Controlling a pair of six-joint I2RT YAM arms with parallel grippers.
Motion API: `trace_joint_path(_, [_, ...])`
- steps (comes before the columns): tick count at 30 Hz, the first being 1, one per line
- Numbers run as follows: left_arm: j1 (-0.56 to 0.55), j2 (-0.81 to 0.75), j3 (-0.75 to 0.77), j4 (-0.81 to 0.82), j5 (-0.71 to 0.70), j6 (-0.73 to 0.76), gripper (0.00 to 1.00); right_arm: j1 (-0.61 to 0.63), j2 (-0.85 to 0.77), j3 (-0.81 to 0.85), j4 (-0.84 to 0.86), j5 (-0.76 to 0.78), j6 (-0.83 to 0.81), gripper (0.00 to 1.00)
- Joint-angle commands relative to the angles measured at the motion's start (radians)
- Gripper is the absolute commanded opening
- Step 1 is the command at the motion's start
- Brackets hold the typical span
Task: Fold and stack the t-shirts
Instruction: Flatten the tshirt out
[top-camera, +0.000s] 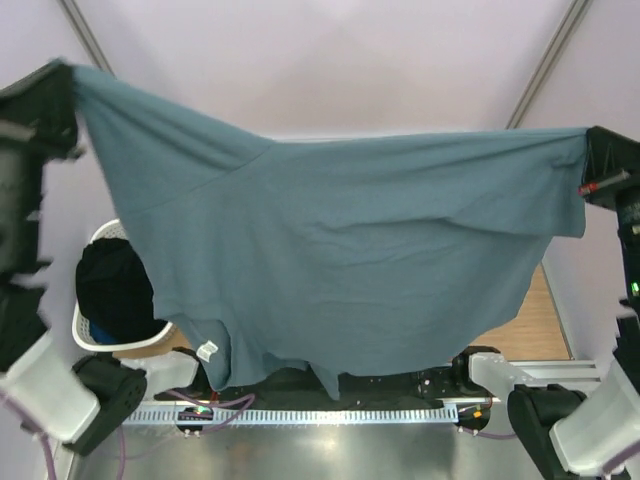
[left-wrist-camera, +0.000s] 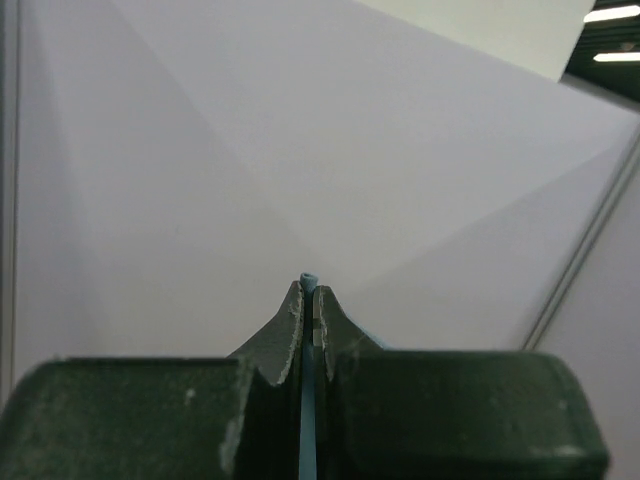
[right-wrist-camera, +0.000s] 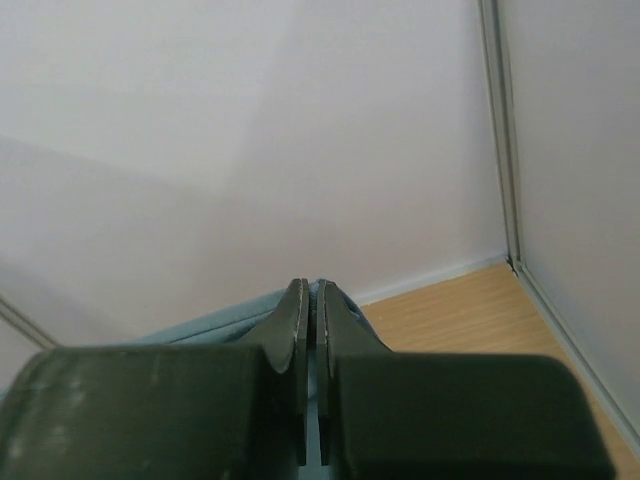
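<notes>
A slate blue-grey t-shirt (top-camera: 340, 250) hangs spread wide in the air between both arms, its small white label (top-camera: 207, 351) near the lower left hem. My left gripper (top-camera: 62, 72) is shut on its upper left corner. My right gripper (top-camera: 590, 150) is shut on its right corner, somewhat lower. In the left wrist view a thin blue edge of the t-shirt (left-wrist-camera: 308, 380) is pinched in my left gripper (left-wrist-camera: 309, 290). In the right wrist view the t-shirt (right-wrist-camera: 200, 328) bunches to the left behind my right gripper (right-wrist-camera: 309, 288). The table beneath the cloth is hidden.
A white laundry basket (top-camera: 95, 335) holding dark clothing (top-camera: 115, 290) stands at the left, partly behind the hanging shirt. A strip of wooden table (top-camera: 530, 320) shows at the right. The arm bases (top-camera: 90, 390) sit along the near edge.
</notes>
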Motion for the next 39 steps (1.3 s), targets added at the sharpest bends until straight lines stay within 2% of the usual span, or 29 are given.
trace_joint_path(1, [-0.005, 0.219, -0.011, -0.032, -0.104, 0.076, 0.0, -0.008, 0.137, -0.044, -0.023, 0.111, -0.018, 0.01])
trace_joint_path(4, [-0.002, 0.319, -0.058, -0.035, -0.118, 0.091, 0.0, -0.008, 0.165, -0.191, 0.044, 0.193, -0.034, 0.01])
trace_joint_path(5, [-0.002, 0.337, -0.084, -0.029, -0.108, 0.081, 0.0, -0.008, 0.162, -0.31, 0.078, 0.219, -0.035, 0.01])
trace_joint_path(8, [0.004, 0.384, -0.263, 0.046, -0.072, 0.056, 0.0, -0.008, 0.128, -0.515, 0.236, 0.252, -0.031, 0.01])
trace_joint_path(9, [0.007, 0.392, -0.361, 0.075, -0.068, 0.045, 0.0, -0.008, 0.128, -0.638, 0.29, 0.264, -0.031, 0.01])
trace_joint_path(11, [0.019, 0.432, -0.449, 0.161, -0.062, 0.033, 0.0, -0.008, 0.137, -0.76, 0.342, 0.302, -0.023, 0.01])
trace_joint_path(12, [0.024, 0.449, -0.516, 0.213, -0.06, 0.016, 0.0, -0.012, 0.143, -0.885, 0.411, 0.325, -0.017, 0.01])
trace_joint_path(14, [0.041, 0.513, -0.569, 0.268, -0.045, -0.005, 0.0, -0.029, 0.178, -1.045, 0.503, 0.295, -0.011, 0.01])
trace_joint_path(15, [0.045, 0.542, -0.6, 0.317, -0.037, -0.028, 0.0, -0.046, 0.194, -1.087, 0.603, 0.255, 0.004, 0.01])
trace_joint_path(17, [0.055, 0.599, -0.592, 0.347, -0.017, -0.044, 0.0, -0.058, 0.275, -1.144, 0.688, 0.224, 0.017, 0.01])
trace_joint_path(18, [0.053, 0.667, -0.574, 0.353, -0.014, -0.044, 0.0, -0.063, 0.302, -1.149, 0.768, 0.2, 0.021, 0.01])
trace_joint_path(21, [0.056, 0.787, -0.458, 0.353, -0.002, -0.027, 0.0, -0.064, 0.437, -1.089, 0.87, 0.166, 0.009, 0.01])
trace_joint_path(23, [0.062, 0.834, -0.344, 0.353, 0.007, -0.004, 0.0, -0.067, 0.529, -0.987, 0.89, 0.161, 0.0, 0.01])
trace_joint_path(27, [0.101, 0.869, -0.224, 0.361, 0.055, -0.007, 0.0, -0.069, 0.606, -0.827, 0.876, 0.149, -0.021, 0.01])
trace_joint_path(31, [0.118, 0.823, -0.209, 0.371, 0.092, 0.015, 0.0, -0.069, 0.571, -0.759, 0.839, 0.143, -0.034, 0.01])
trace_joint_path(34, [0.119, 0.73, -0.221, 0.371, 0.127, 0.016, 0.0, -0.069, 0.466, -0.766, 0.815, 0.132, -0.041, 0.01])
trace_joint_path(39, [0.116, 0.475, -0.313, 0.37, 0.15, 0.03, 0.0, -0.069, 0.272, -0.767, 0.741, 0.109, -0.072, 0.01])
